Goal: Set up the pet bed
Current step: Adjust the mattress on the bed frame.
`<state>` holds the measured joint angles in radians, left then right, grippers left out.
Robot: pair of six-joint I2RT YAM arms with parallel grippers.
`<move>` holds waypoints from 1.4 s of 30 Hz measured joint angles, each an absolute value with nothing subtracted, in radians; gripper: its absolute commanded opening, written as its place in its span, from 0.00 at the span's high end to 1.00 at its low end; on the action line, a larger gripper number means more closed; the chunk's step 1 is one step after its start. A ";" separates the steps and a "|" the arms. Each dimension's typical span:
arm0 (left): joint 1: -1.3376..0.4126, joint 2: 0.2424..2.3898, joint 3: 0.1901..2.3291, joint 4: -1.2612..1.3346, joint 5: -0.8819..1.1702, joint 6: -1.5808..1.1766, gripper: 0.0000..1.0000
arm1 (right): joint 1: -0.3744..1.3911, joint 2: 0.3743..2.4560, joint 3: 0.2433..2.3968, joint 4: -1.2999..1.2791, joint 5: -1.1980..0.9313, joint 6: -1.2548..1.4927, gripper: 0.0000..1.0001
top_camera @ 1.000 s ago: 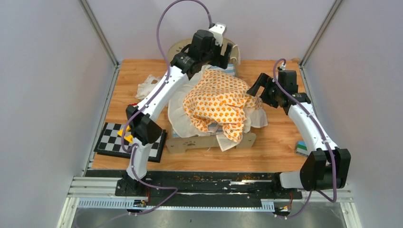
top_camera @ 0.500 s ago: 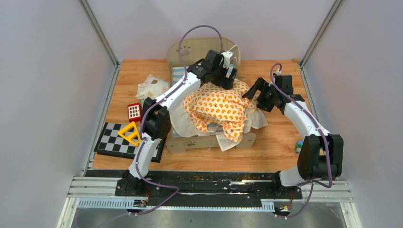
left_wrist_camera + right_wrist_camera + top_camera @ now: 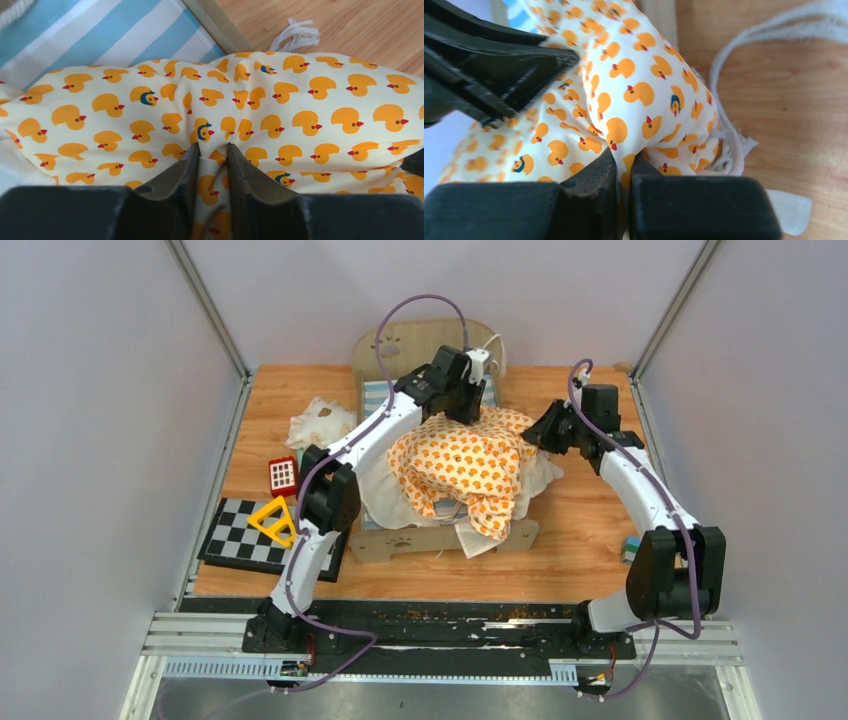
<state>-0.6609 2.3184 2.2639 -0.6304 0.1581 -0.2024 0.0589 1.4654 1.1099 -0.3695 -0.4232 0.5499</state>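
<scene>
Wrist views: left end effector (image 3: 210, 149) clamped on a fold of the duck-print cushion (image 3: 280, 115); right end effector (image 3: 624, 159) clamped on its corner. Cushion bunched on pet bed (image 3: 430, 340).

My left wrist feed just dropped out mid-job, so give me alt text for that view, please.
The left gripper pinches a raised fold of the duck-print cushion, jaws closed on the cloth. Beyond it shows the pet bed, with its blue-white striped base and wooden rail, and a frayed white tie on the table.
</scene>
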 measured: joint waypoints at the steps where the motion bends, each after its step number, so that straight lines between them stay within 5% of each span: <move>1: -0.661 2.312 2.264 -0.632 0.157 -0.202 0.74 | 0.061 1.460 1.132 -0.372 -0.424 0.542 1.00; 7: -0.665 2.154 2.257 -0.631 0.121 -0.214 0.87 | 0.083 1.371 1.328 -0.393 -0.411 0.457 1.00; 13: -0.669 1.764 2.142 -0.555 0.069 -0.234 0.98 | 0.163 1.171 1.437 -0.309 -0.376 0.324 1.00; 23: -0.697 1.179 1.813 -0.389 0.006 -0.295 1.00 | 0.238 1.011 1.499 -0.160 -0.561 0.231 1.00; 30: -0.685 1.027 1.750 -0.442 -0.029 -0.334 1.00 | 0.281 0.993 1.560 -0.206 -0.655 0.255 1.00; 31: -0.685 1.011 1.737 -0.449 -0.031 -0.339 0.95 | 0.281 0.982 1.560 -0.210 -0.662 0.261 1.00; 36: -0.685 0.915 1.588 -0.449 -0.052 -0.370 0.32 | 0.281 0.915 1.480 -0.211 -0.680 0.260 1.00; 42: -0.685 0.876 1.293 -0.422 -0.060 -0.424 0.12 | 0.285 0.881 1.217 -0.218 -0.643 0.224 1.00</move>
